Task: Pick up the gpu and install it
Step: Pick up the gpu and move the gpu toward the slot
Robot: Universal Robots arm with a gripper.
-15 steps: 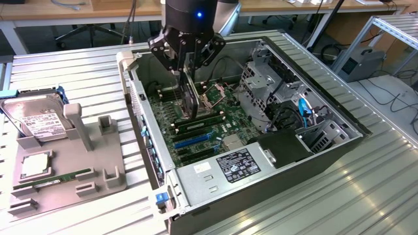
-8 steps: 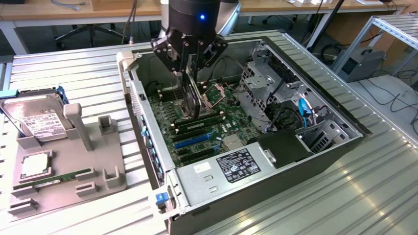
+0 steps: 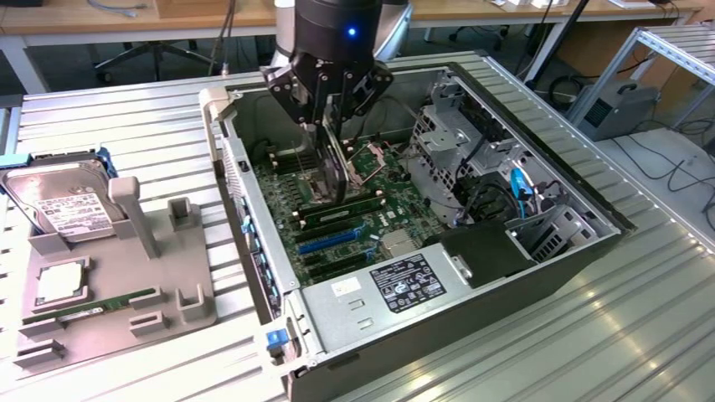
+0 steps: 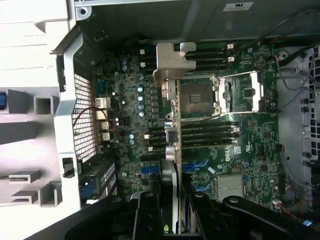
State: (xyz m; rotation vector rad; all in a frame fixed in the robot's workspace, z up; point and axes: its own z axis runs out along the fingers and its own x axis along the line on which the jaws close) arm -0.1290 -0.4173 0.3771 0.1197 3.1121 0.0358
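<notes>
You have the claw (image 3: 327, 117) clamped on the gpu (image 3: 331, 163), pinching its top edge. In the wrist view both fingers (image 4: 149, 215) sit tight against the card (image 4: 174, 115), one per face.

The gpu hangs upright and edge-on inside the open case (image 3: 480, 310), over the motherboard (image 3: 380, 205). Its silvery bracket (image 4: 172, 62) is at the end away from the claw in the wrist view.

In the exterior view the card's lower edge is above the dark memory slots, just far of the blue slots (image 3: 330, 240). I can't tell whether that edge touches the board. The card isn't in a blue slot: in the wrist view they (image 4: 150, 170) lie on either side of it near the claw, and the card runs on past them.

The CPU socket (image 4: 197, 100), bracket open, is just beside the card on the motherboard (image 4: 125, 100).

The power supply (image 3: 380, 293) with its label is at the case's near end.

On the exterior view's left, well apart from the case, a grey holder (image 3: 123, 285) sits on the ribbed metal counter (image 3: 558, 335). It carries:
- a hard drive (image 3: 62, 205) at its far end
- a silvery square chip (image 3: 62, 285)
- a green memory stick (image 3: 100, 306) lying flat, nearer
</notes>
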